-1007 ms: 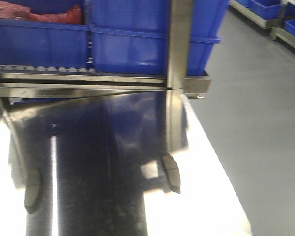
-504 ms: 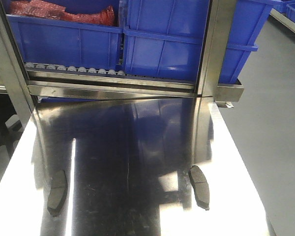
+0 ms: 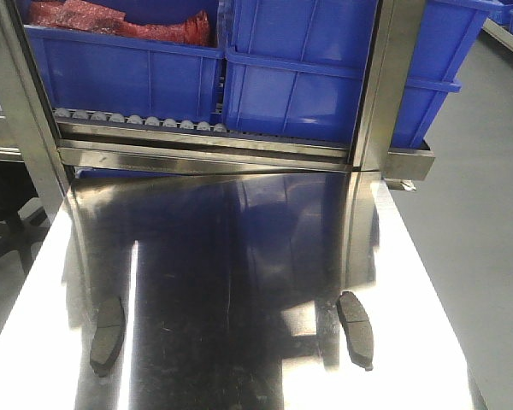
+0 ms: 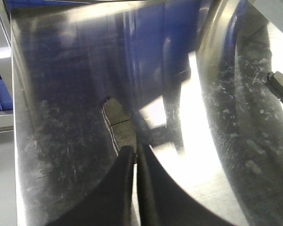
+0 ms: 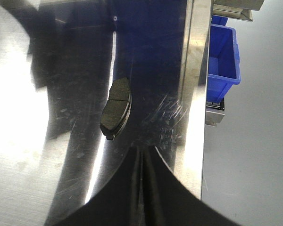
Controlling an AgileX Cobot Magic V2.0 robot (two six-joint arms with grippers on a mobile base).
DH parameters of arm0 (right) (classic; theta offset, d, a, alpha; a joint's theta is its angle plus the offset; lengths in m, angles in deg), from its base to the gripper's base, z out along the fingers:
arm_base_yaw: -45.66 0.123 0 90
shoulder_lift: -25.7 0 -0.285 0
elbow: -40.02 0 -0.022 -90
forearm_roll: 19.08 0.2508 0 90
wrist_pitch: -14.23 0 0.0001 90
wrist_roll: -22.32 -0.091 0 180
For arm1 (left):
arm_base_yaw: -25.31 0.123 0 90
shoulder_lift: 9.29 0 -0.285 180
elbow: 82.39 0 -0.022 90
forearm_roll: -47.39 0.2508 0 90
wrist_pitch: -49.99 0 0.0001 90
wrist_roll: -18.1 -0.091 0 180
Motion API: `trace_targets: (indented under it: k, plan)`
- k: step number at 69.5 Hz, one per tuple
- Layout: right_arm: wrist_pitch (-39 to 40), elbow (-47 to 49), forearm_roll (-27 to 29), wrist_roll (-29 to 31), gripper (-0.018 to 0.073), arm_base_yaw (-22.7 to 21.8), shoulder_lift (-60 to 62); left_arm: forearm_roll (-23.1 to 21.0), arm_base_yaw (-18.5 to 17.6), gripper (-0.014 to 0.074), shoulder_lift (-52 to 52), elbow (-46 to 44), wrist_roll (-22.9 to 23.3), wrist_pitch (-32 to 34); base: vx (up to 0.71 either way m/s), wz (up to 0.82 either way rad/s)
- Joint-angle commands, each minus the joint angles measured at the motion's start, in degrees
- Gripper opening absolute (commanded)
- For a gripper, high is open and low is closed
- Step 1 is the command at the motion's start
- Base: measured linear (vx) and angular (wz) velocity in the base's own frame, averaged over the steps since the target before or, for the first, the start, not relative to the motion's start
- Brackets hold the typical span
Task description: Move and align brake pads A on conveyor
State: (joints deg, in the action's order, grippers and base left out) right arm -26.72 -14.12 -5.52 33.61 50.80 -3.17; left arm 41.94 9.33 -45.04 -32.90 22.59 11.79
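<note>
On the steel tabletop (image 3: 231, 256): two brake pads A (image 3: 108, 335) (image 3: 356, 329), lying flat and well apart, one near each side edge.
Left brake pad (image 4: 119, 123): just ahead of the left gripper (image 4: 134, 149); its near end meets the fingertips only in the wrist view, and there is no contact.
Right brake pad (image 5: 116, 109): near the right gripper (image 5: 142, 149) but apart from it, close to the table's right edge.
Left gripper, state: fingers pressed together, nothing between them.
Right gripper, state: fingers pressed together, nothing between them.
Conveyor: a roller one shows at the table's far end, under the blue bins, with no pad on it.
Progress, judged: at or near the start, with neither visible pad lifted, carried or lined up with the other.
Remaining, judged: grasp each pad, carry it to the conveyor, set it down and align the set.
Count, pads: two seen; any others lie outside the views.
Count, grippers: two.
Count, blue bins (image 3: 128, 73): three plainly at the table's far end, one holding red material (image 3: 120, 21); more blue shows beyond the steel post (image 3: 380, 85).
Count, roller track (image 3: 137, 122): one, under the bins.
</note>
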Motion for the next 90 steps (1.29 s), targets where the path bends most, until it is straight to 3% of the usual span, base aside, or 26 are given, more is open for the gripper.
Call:
trace_targets:
  k: [1, 90]
  plan:
    - [3.5, 1.6, 0.2, 0.6, -0.0006, -0.1, -0.4, -0.4, -0.2, -0.0006, -0.4, -1.6, 0.2, 3.4, 0.0, 0.0]
    - [3.5, 1.6, 0.2, 0.6, -0.0006, -0.1, -0.4, -0.4, -0.2, 0.0003, -0.4, -1.6, 0.2, 5.6, 0.0, 0.0]
